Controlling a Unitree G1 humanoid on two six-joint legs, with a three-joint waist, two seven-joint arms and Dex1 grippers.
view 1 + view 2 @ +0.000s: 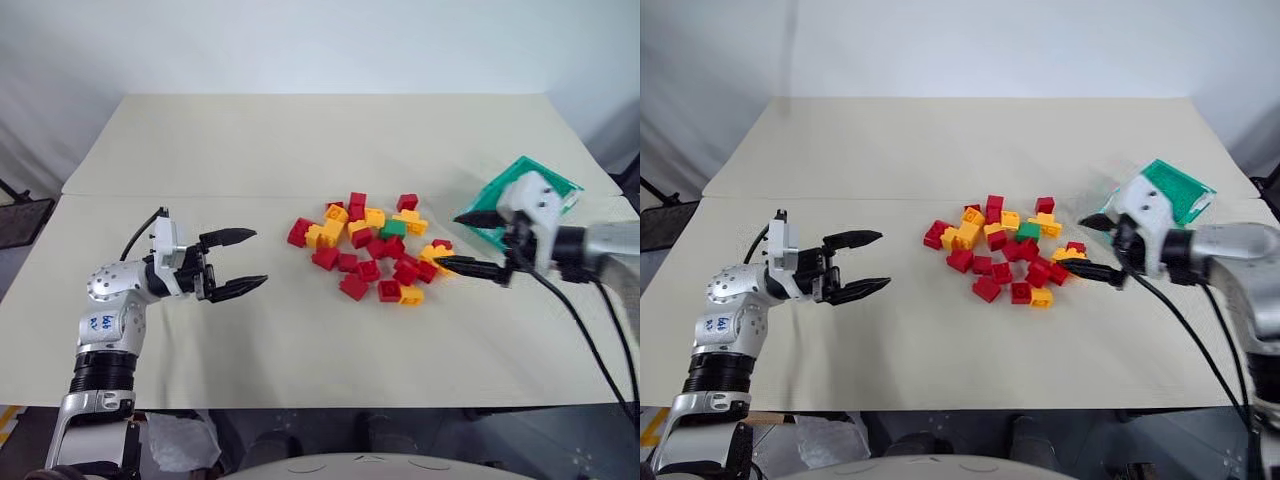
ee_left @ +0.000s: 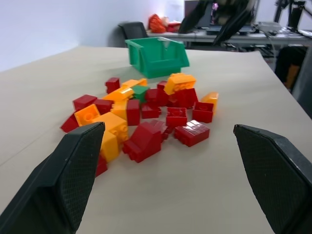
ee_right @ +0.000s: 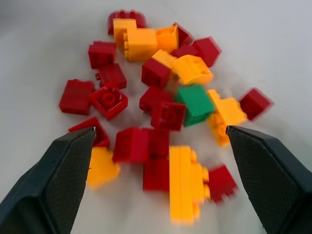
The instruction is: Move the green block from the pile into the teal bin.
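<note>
Beige table (image 1: 250,330); R gripper (image 1: 470,243) open beside pile (image 1: 372,250), L gripper (image 1: 238,263) open, idle. Risk: crowded green block (image 1: 393,229), may pinch neighbours.

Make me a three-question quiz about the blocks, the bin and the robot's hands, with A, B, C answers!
1. Where is the green block?
A. In the pile
B. In the teal bin
C. In an end effector

2. How many green blocks are there?
A. Three
B. One
C. None

3. How is the right end effector?
A. Shut on a red brick
B. Shut, empty
C. Open, empty

Answers:
1 A, it lies among the red and yellow bricks.
2 B, a single green one shows in the heap.
3 C, its fingers stand wide apart at the pile's edge with nothing between them.
</note>
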